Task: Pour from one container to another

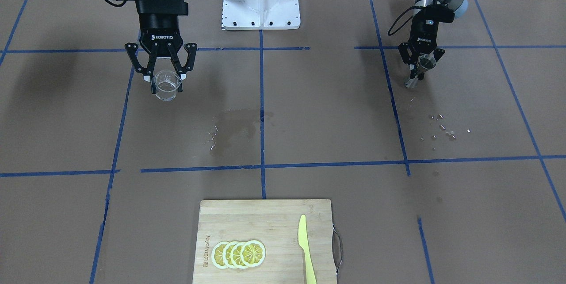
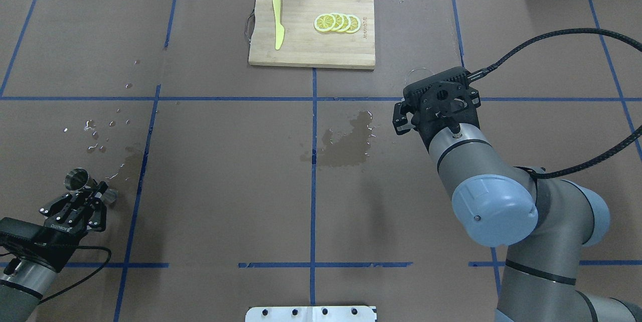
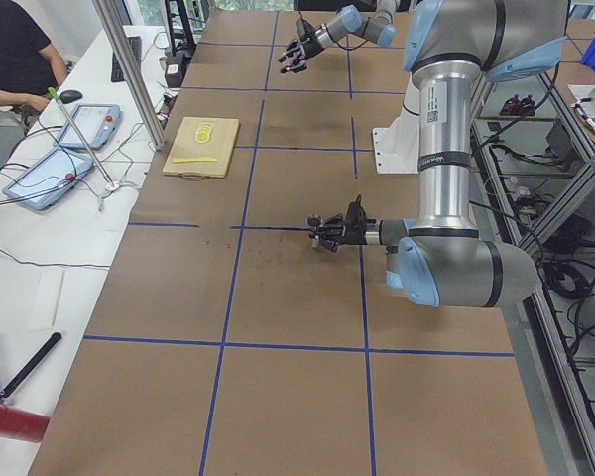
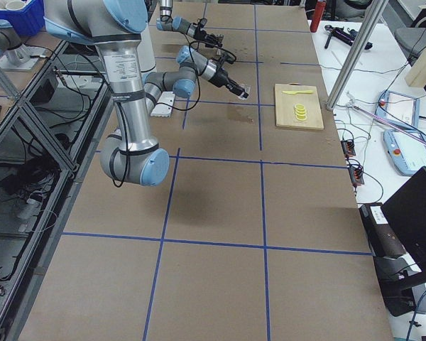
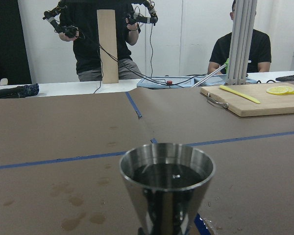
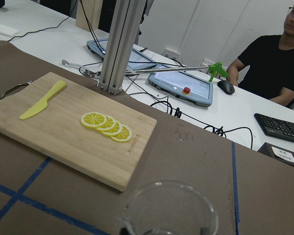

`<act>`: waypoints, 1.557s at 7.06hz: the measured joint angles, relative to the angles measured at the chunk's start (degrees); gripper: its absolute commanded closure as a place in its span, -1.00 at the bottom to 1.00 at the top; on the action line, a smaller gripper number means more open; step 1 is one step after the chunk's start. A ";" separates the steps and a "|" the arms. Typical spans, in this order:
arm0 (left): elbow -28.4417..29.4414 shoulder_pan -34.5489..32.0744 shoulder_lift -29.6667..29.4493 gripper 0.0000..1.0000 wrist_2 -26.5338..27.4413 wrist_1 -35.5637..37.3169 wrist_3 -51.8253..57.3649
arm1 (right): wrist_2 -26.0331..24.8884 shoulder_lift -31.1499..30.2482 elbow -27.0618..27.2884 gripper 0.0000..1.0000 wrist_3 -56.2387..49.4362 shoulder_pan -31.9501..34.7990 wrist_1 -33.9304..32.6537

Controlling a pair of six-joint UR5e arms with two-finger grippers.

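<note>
Two grippers, both loaded. On your overhead view's left, the left gripper (image 2: 98,192) clamps a steel jigger (image 2: 76,180) at its waist, liquid inside. You see a wet patch (image 2: 351,144) mid-table. Rightward, well apart, the right gripper (image 1: 165,78) pinches a clear glass beaker (image 1: 166,89).

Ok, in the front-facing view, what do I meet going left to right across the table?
Right tool holding the glass beaker → lemon slices → yellow knife → left tool holding the metal jigger.
</note>
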 measured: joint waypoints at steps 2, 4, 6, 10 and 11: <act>-0.05 0.02 -0.81 0.99 0.01 -0.13 1.18 | 0.01 0.09 0.00 1.00 0.00 -0.02 0.00; -0.08 0.10 -2.18 0.99 -0.04 -0.24 3.49 | 0.02 0.17 0.06 1.00 0.00 -0.04 0.00; 0.19 0.18 -3.27 0.60 -0.01 -0.10 5.01 | 0.06 0.29 0.08 1.00 0.00 -0.05 0.00; 0.14 0.21 -3.76 0.26 -0.22 -0.20 5.87 | 0.17 0.60 0.21 1.00 0.00 -0.05 0.02; 0.08 0.20 -3.77 0.22 -0.36 -0.35 5.86 | 0.17 0.73 0.24 1.00 0.00 -0.05 0.01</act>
